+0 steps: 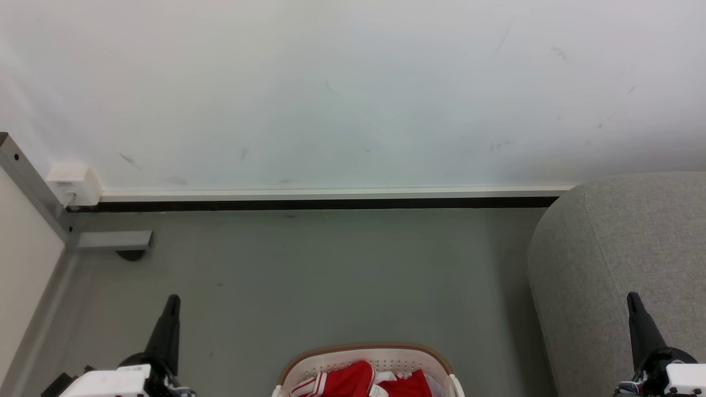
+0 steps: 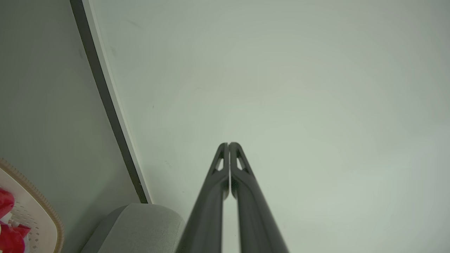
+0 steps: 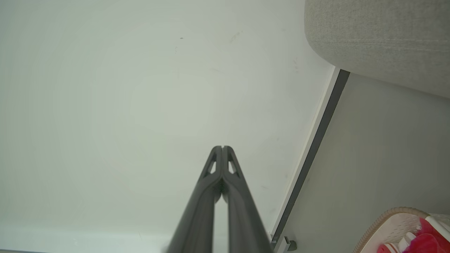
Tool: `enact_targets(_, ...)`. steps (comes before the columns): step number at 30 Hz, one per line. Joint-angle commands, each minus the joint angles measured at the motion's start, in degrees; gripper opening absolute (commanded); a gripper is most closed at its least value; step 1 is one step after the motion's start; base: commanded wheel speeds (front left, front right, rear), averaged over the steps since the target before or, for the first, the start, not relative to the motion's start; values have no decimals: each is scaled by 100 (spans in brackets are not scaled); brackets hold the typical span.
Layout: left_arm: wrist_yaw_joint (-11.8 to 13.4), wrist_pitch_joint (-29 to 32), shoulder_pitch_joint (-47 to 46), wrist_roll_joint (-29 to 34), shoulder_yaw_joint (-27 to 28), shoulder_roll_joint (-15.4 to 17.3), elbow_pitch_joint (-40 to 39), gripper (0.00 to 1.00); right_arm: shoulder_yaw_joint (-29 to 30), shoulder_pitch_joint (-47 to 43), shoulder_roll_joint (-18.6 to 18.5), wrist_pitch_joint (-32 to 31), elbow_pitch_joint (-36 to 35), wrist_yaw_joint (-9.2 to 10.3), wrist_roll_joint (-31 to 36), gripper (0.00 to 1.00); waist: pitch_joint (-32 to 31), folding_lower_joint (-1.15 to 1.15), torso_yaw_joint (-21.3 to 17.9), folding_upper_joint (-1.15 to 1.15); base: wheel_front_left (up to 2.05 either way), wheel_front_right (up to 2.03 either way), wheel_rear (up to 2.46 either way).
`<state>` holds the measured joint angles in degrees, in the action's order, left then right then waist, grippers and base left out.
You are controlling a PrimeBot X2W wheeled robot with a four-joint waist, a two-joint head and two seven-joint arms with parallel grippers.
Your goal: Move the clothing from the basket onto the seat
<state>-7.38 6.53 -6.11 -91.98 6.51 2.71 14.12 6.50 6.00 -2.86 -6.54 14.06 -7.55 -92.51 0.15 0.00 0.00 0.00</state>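
Low in the head view, red clothing (image 1: 353,380) is lying in the basket (image 1: 364,348), near the grey seat (image 1: 623,248). Left wrist view: the left gripper (image 2: 229,144) is pointing at the wall (image 2: 316,88), fingers pressed together, empty. Right wrist view: the right gripper (image 3: 222,147) is matching it.

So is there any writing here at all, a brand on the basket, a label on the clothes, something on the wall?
No text can be read in any of these views.
Red clothing: a small white piece between the folds may be a tag, but it is too small to tell.
Basket, grey seat, wall and white box: no lettering shows.
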Motion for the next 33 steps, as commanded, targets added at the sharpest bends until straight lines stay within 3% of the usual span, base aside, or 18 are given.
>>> enact_targets(1,-32,15,-57,-81,5,47,-7,0,16,78,-1,-8,10,17,44,0,0,0,0,0,0,0,0)
enact_targets(33,-32,15,-58,-81,5,47,-7,0,16,78,-1,-8,10,17,44,0,0,0,0,0,0,0,0)
